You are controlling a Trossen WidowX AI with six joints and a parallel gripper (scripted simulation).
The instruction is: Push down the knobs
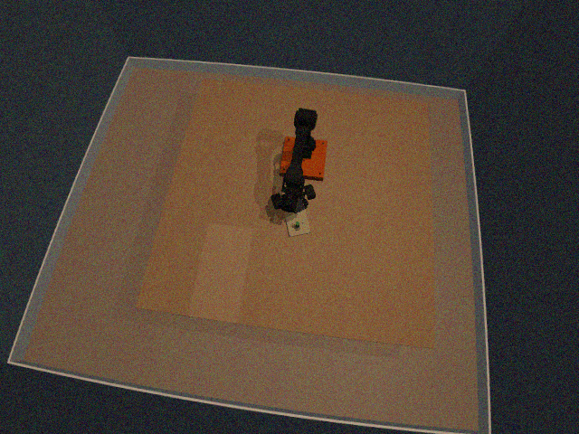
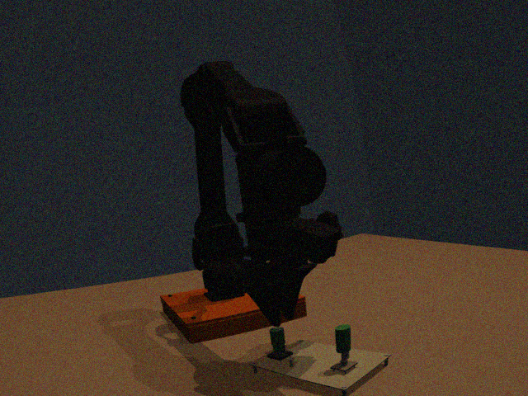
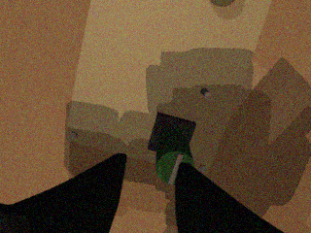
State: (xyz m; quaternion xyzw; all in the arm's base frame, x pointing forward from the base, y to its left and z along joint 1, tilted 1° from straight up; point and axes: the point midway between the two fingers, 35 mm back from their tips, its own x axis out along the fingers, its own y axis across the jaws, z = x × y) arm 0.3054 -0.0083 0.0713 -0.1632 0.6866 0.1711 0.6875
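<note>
The pale circuit board (image 1: 304, 231) (image 2: 370, 356) (image 3: 121, 63) stands on short legs. One green knob (image 2: 277, 340) (image 3: 165, 167) sits low against its dark potentiometer (image 2: 280, 355) (image 3: 175, 128), with no shaft visible between them. The other green knob (image 1: 296, 225) (image 2: 342, 339) (image 3: 223, 2) stands higher, with bare shaft showing above its potentiometer (image 2: 343, 366). My gripper (image 2: 277, 323) (image 3: 152, 168) is partly open and holds nothing. Its tips are just above the low knob; in the wrist view the right finger overlaps the knob's edge. In the top view the arm hides the low knob.
The orange base plate (image 1: 315, 163) (image 2: 230, 313) of the arm is behind the board. The higher knob stands on the side of the board farther from the base. The arm casts shadows over the near part of the board and the table.
</note>
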